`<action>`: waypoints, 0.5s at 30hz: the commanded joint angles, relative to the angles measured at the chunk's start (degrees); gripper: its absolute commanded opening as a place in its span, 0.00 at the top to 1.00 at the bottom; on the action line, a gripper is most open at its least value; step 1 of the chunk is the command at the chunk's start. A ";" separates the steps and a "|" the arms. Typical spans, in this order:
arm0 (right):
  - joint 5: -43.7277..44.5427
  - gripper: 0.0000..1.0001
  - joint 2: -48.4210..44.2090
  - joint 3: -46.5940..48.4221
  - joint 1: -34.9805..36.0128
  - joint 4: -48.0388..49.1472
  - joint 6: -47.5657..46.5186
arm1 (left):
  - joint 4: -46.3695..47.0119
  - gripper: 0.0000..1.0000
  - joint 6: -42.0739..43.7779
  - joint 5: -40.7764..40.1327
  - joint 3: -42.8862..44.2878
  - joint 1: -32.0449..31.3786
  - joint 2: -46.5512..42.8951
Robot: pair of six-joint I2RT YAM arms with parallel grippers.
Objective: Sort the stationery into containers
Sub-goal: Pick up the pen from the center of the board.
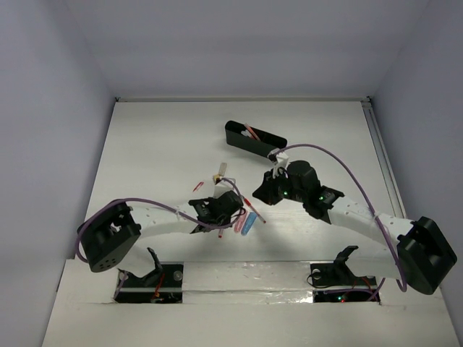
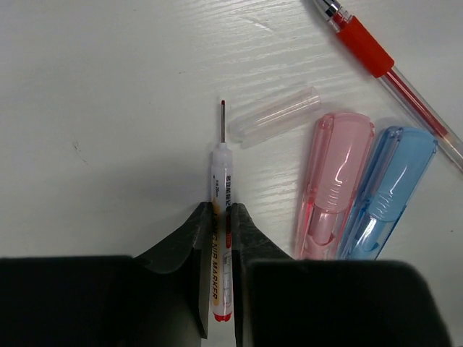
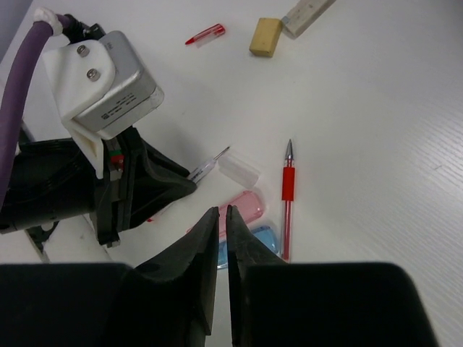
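My left gripper point(image 2: 221, 211) is shut on a thin white marker point(image 2: 221, 170) with a red nib, lying on the table. Beside it lie a clear cap point(image 2: 275, 116), a pink capsule piece point(image 2: 334, 184), a blue capsule piece point(image 2: 382, 191) and a red pen point(image 2: 383, 72). My right gripper point(image 3: 223, 211) hovers behind and to the right of the pink capsule point(image 3: 247, 204), its jaws a narrow slit apart with nothing between them. The left gripper point(image 3: 155, 181) is just to its left. The long black tray point(image 1: 253, 139) stands at the back with a pen point(image 1: 251, 131) inside.
A tan eraser point(image 3: 265, 36), a white eraser point(image 3: 307, 14) and a short red piece point(image 3: 205, 34) lie beyond the grippers. The two arms meet closely near the table's middle point(image 1: 246, 199). White walls enclose the table on three sides.
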 commanded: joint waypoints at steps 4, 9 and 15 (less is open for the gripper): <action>-7.48 0.79 1.38 2.25 -0.04 0.48 -0.26 | -8.31 1.00 -0.48 -4.93 0.94 -0.46 -0.47; -7.48 0.76 2.53 3.04 -0.04 -0.04 -1.04 | -11.39 1.00 -0.57 -8.89 2.52 -0.46 -7.32; -7.83 0.74 4.72 5.58 0.49 -4.08 -2.80 | -9.12 1.00 2.41 -6.45 3.31 2.52 -16.02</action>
